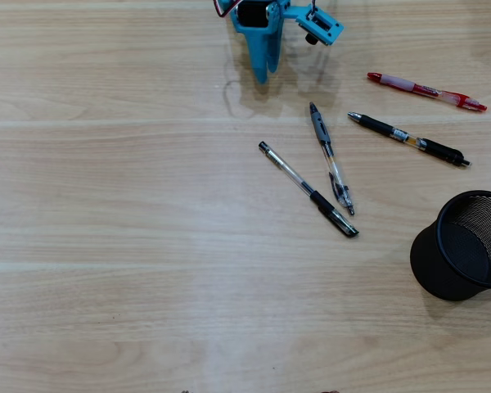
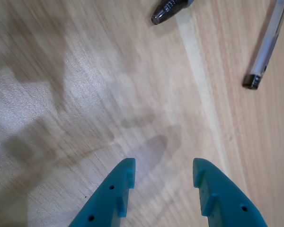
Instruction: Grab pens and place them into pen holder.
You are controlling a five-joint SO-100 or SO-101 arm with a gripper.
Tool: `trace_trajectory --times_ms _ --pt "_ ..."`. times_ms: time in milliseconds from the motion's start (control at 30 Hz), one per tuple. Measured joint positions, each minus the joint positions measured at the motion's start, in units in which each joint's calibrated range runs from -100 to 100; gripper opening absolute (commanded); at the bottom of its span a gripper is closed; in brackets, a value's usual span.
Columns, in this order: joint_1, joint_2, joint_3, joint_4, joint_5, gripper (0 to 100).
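The pincer [image 2: 163, 172] is parted, its two blue fingers [image 2: 116, 189] standing apart with bare table [image 2: 85, 94] between them and nothing held. In the overhead view the pincer [image 1: 263, 70] sits at the top edge, pointing down over the wood, clear of every pen.

In the wrist view two pen ends show at the top: a dark tip [image 2: 165, 10] near the top centre and a clear barrel with a dark end [image 2: 265, 49] at the upper right, both lying on the table and well apart from the fingers.

In the overhead view, nearest below and right of the pincer lies a clear pen [image 1: 331, 158] running almost top to bottom, its dark tip toward the pincer. Just left of it a second clear pen [image 1: 308, 189] lies slanted, its black end at the lower right; the two come close at their lower ends but do not touch. Right of them the black pen [image 1: 407, 138] lies slanted, and above it, near the right edge, the red pen [image 1: 426, 91]. All four lie flat on the table.

The holder [image 1: 442, 262] stands at the lower right, partly cut by the edge, apart from the pens; no pen shows inside it.
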State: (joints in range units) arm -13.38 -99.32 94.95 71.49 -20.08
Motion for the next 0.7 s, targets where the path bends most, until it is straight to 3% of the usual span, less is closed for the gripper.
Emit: trace_trajectory --times_ms 200,333,467,700 --pt "2.20 1.02 -0.35 -0.09 -0.78 15" --pt "5.91 10.66 -7.61 -2.24 -2.14 19" --pt "6.67 30.98 -25.14 -6.37 -2.45 28" --pt "2.45 82.52 -68.53 -1.89 -10.59 26"
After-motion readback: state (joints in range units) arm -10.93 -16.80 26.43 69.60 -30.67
